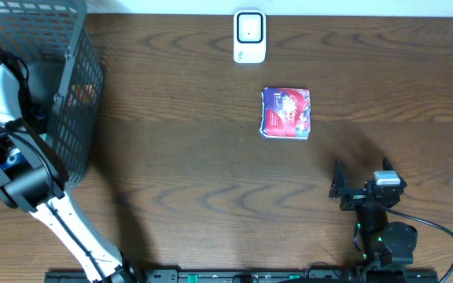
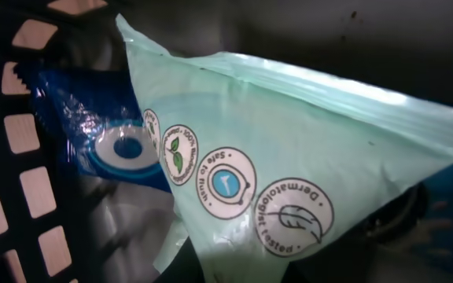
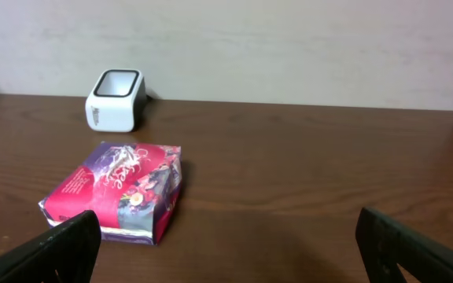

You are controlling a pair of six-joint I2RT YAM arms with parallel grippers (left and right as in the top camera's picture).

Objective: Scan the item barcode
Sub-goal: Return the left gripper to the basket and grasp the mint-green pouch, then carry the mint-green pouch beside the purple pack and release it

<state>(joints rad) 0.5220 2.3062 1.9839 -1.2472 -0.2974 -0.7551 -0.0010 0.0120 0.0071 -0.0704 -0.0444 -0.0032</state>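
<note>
The work surface is a dark brown wood-grain table (image 1: 211, 196). A plain pale wall (image 3: 289, 47) stands behind its far edge. A black mesh basket (image 1: 77, 94) occupies the far left corner. A white barcode scanner (image 1: 249, 36) sits at the middle of the far edge, window facing up.

Item on the table: a purple and red printed box (image 1: 287, 113) lies flat, printed face up, near the scanner and just right of it, not touching. It is close to square from above, so no long axis can be given. Its edges run slightly off parallel to the table edges.

Item in the basket: the left wrist view is filled by a pale green packet (image 2: 305, 157) with round printed seals. One corner points to the upper left, and its long edge slopes down to the right. A blue packet (image 2: 93, 126) lies behind it.

The left arm (image 1: 22, 185) reaches into the basket. The left gripper is hidden. Its jaws are closed; whether they pinch the green packet cannot be told.

The right gripper (image 3: 228, 228) rests at the near right, jaws spread fully and holding nothing, well apart from the box.
</note>
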